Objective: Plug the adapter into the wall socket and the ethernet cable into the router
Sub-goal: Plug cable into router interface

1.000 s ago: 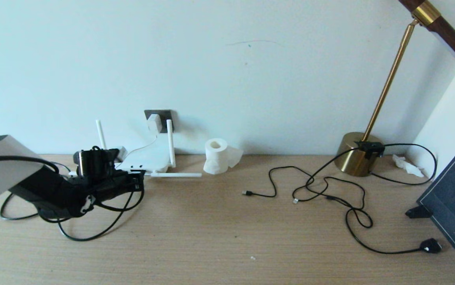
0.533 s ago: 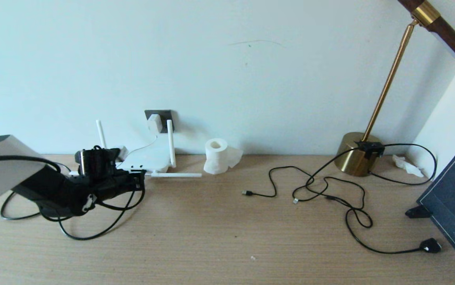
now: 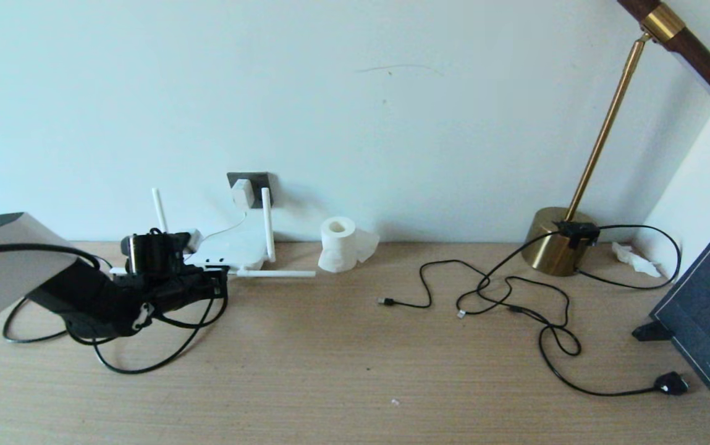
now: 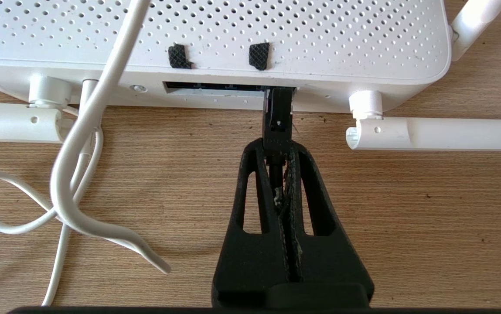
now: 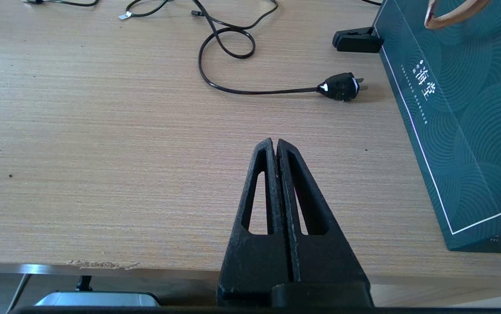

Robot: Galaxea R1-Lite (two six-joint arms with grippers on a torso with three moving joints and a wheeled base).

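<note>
Adapter (image 3: 242, 193) looks already plugged into the wall socket (image 3: 250, 188), just above the router (image 3: 231, 250), so imo half's done. Left claw (image 4: 277, 144) is clamped on the ethernet cable (image 4: 278, 123) right at the router's port slot, black boot w/ the tip at or just inside the opening; can't tell if it's fully seated, so that's what's left. Right claw (image 5: 275, 146) is pinched closed on nothing, parked over the table (image 5: 102, 131) edge, well away from the router.
</note>
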